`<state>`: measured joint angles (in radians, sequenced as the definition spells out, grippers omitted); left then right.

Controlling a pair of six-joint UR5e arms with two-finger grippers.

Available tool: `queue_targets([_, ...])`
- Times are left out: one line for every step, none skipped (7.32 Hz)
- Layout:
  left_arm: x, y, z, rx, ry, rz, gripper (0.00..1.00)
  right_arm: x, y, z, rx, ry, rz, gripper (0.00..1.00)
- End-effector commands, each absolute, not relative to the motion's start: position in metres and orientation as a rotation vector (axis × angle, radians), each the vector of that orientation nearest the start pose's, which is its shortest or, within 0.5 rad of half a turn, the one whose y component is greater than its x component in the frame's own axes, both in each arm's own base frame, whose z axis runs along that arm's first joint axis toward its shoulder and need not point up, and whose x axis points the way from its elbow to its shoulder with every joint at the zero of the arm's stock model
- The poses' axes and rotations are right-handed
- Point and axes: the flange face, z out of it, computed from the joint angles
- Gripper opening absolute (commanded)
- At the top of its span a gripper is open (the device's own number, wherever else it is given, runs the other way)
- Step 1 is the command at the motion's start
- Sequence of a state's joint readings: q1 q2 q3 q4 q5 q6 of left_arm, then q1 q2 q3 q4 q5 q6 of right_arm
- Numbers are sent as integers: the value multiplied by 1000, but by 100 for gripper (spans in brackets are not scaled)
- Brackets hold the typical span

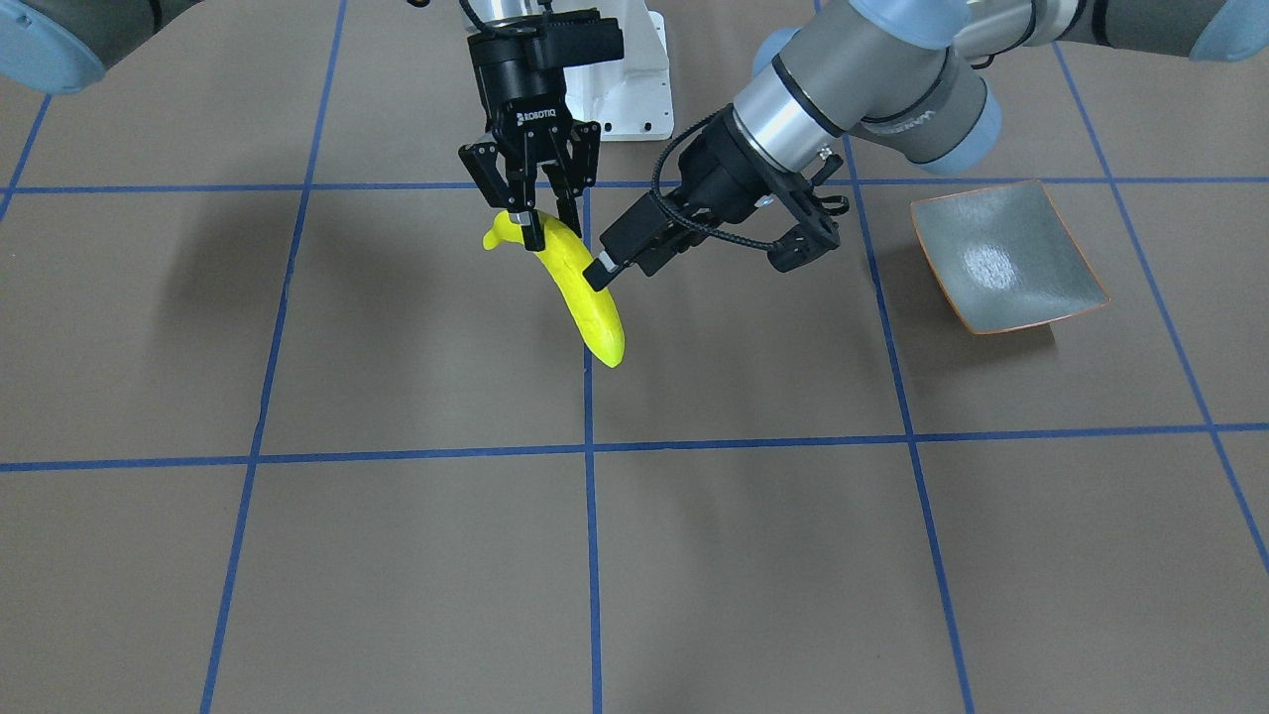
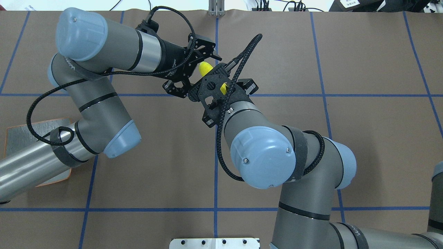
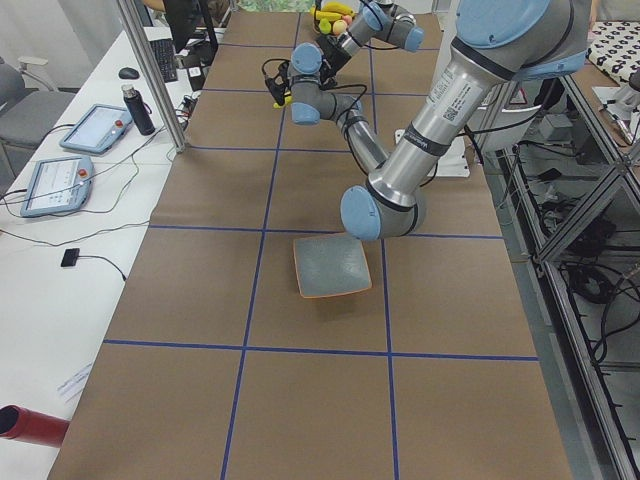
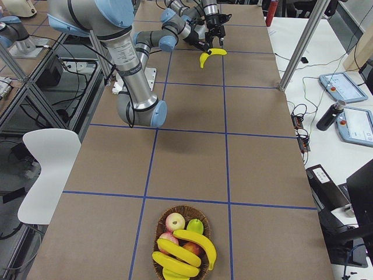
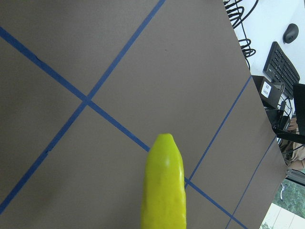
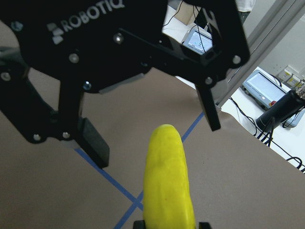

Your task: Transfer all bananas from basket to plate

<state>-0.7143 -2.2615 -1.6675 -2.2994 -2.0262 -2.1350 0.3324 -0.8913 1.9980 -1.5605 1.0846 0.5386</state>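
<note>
1. The banana (image 1: 580, 288) hangs slanted in the air over the middle of the table (image 1: 397, 555), stem end up and blunt end down. It looks smooth, glossy and plastic-like. It is probably light and stiff, so a firm pinch should not bruise it, but its slick, curved skin could let it swivel or slide between flat pads.
2. The right tool (image 1: 550, 233) points down at a slant and pinches the banana close to the stem end. A hold so far off centre leaves the long body free to pivot.
3. The left tool (image 1: 607, 268) comes in from the side with its fingers spread, one on each side of the banana around mid-length. That looks like the better place to grip: across the narrow width near the balance point.
4. The plate (image 1: 1001, 258) sits empty on the left arm's side, well apart from the banana.
5. The basket (image 4: 185, 207) stands at the table's far right end. It holds more bananas (image 4: 186, 251), and their exact number is hard to tell.
</note>
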Motion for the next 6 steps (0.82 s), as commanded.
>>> queue_targets([447,-476,121,-254,1533,-684,94,-477,-349,86,1037,-592,-346,0])
queue_targets([456,-468,121,-247,1535,-681,69,-476,-350,86,1038,-592,-344,0])
queue_targets([455,-466,120,-239,1541,-673,9,-475,-349,85,1038,-599,-343,0])
queue_targets([454,-467,122,-235,1540,-675,0,-475,-348,83,1042,-612,-335,1])
queue_targets([453,-466,121,-235,1541,-672,0,-475,-347,84,1053,-637,-327,43])
queue_targets([452,-466,123,-234,1540,-674,0,-475,-346,84,1065,-660,-314,99])
